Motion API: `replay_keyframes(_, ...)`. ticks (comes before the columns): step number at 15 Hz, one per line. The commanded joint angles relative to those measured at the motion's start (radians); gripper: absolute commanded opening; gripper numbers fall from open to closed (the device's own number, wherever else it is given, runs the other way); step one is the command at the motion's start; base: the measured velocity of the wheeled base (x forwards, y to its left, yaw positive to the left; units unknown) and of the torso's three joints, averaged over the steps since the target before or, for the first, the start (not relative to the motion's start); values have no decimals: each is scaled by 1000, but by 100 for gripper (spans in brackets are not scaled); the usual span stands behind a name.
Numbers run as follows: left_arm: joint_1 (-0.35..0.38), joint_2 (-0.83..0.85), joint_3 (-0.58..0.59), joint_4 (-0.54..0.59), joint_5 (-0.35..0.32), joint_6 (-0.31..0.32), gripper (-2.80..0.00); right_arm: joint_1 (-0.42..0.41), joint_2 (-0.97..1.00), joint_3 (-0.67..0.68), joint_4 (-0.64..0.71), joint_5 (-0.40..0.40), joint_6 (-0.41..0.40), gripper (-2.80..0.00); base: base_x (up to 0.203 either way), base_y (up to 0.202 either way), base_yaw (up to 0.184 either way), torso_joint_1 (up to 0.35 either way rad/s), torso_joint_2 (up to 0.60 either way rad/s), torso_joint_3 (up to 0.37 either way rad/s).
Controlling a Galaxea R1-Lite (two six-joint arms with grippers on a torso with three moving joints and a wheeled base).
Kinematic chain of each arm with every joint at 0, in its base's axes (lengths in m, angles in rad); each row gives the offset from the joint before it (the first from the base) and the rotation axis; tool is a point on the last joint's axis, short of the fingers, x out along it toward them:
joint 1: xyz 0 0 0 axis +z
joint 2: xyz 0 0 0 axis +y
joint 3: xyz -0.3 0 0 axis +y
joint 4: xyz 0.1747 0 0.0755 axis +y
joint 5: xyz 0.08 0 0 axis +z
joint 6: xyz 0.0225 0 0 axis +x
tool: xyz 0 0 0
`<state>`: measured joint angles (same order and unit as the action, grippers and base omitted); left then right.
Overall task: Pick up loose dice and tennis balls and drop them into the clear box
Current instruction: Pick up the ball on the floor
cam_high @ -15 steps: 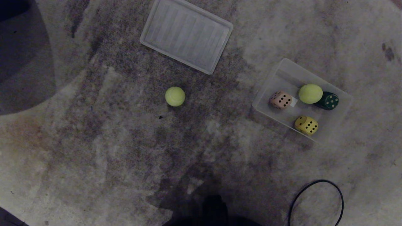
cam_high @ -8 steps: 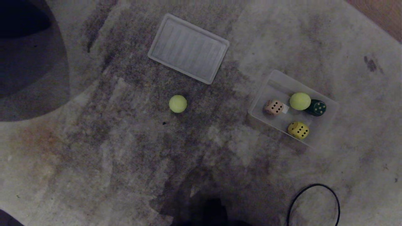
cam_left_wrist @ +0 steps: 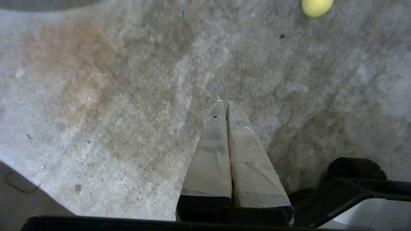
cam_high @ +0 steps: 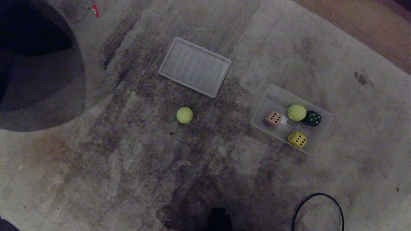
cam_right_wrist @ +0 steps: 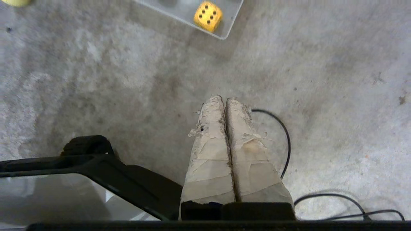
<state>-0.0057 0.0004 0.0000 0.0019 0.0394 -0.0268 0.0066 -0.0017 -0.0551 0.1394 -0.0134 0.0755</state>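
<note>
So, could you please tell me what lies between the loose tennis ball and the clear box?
Only bare carpet: in the head view, nothing sits between the loose tennis ball and the clear box.

The head view looks steeply down from high above the carpet, far enough to take in the lid, the loose tennis ball and the clear box together; the left wrist view sits low behind the left gripper, facing the carpet, sharing the ball; the right wrist view looks likewise past the right gripper, sharing the yellow die and black cable.
</note>
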Motion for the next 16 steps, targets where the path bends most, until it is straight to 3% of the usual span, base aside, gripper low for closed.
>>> replay_keyframes(1, 0, 1, 2, 0, 1, -1, -280, 1, 3, 0, 0, 0, 1, -280, 0, 0, 0, 5, 4, 207)
replay_keyframes(16, 0, 1, 2, 0, -3, 8, -280, 1, 3, 0, 2, 0, 0, -280, 0, 0, 0, 2, 3, 188)
